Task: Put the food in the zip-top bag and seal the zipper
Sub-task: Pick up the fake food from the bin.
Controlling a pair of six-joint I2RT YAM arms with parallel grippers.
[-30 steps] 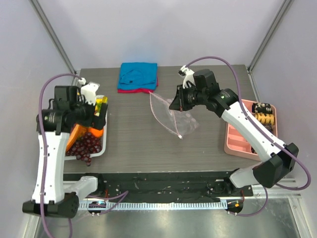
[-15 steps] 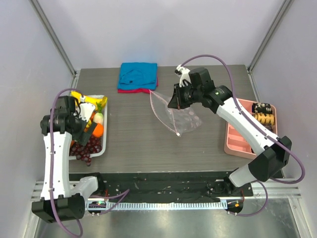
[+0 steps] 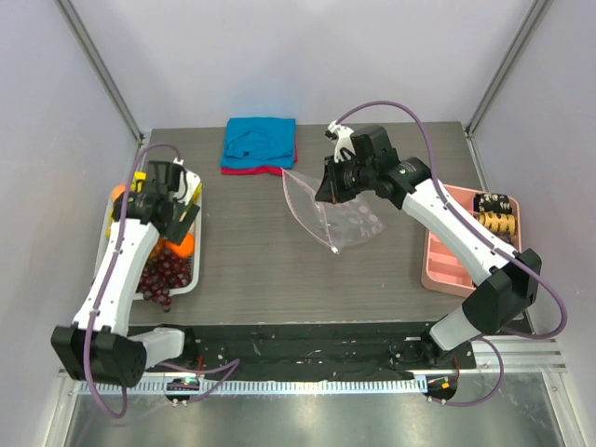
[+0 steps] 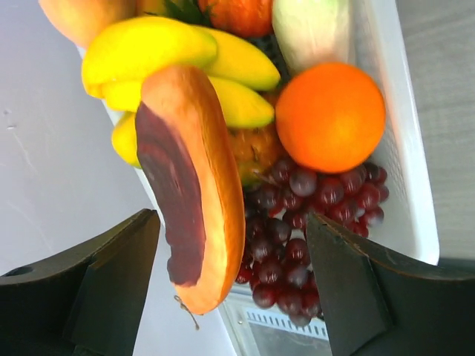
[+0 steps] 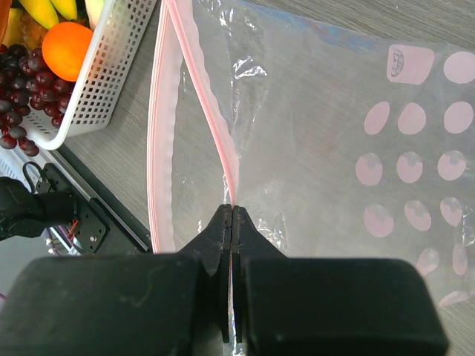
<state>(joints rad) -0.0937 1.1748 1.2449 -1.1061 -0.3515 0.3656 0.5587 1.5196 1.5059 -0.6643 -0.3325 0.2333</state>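
Left tool (image 4: 231,219) moved rearward, partly hiding food (image 3: 166,270); right tool (image 5: 231,211) pinching zip-top bag (image 5: 334,148).

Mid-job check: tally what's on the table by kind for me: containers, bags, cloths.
Containers: 2, the white basket holding the food and the pink tray.
Bags: 1, the zip-top bag.
Cloths: 2, the folded blue and red cloths.
Total: 5.
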